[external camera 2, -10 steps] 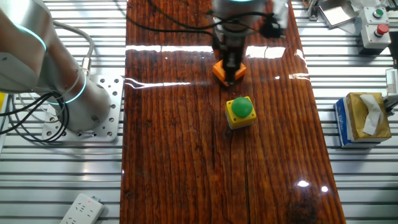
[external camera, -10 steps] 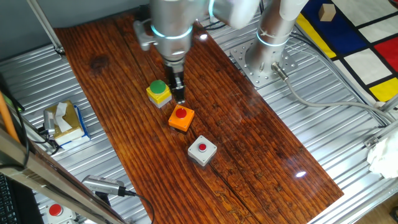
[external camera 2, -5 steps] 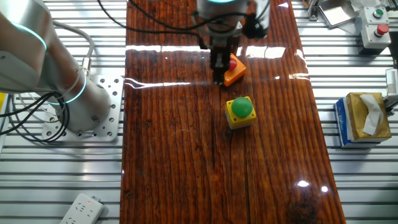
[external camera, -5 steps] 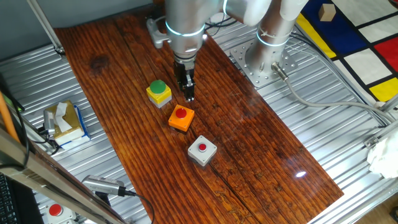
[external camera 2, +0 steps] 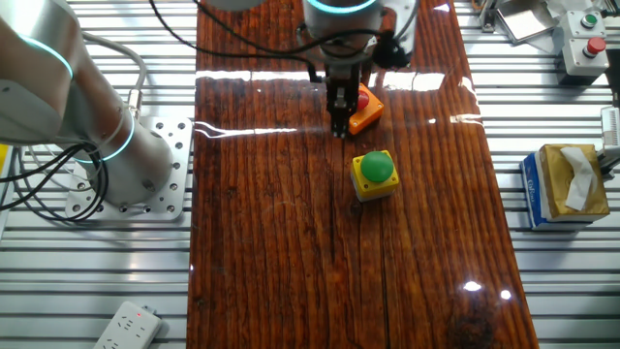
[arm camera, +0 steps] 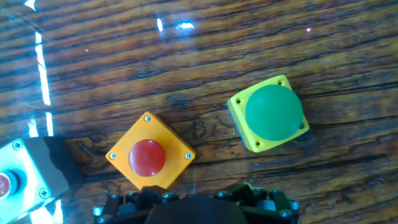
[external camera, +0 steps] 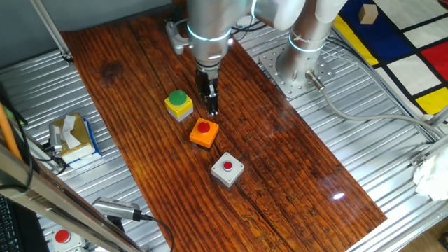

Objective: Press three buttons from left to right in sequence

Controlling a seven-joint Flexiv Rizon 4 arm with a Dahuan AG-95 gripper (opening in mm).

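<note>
A dark, glossy wooden board [external camera: 280,154] lies on a ribbed metal table [external camera: 392,140]; the black two-finger gripper's [external camera: 211,108] jaw state is unclear

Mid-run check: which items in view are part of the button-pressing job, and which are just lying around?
Part of the job:
- yellow box with green cap
- orange box with red cap
- grey box with red cap
- gripper, above the board beside the orange box

Lying about:
- tissue box
- whitish button box
- power strip
</note>
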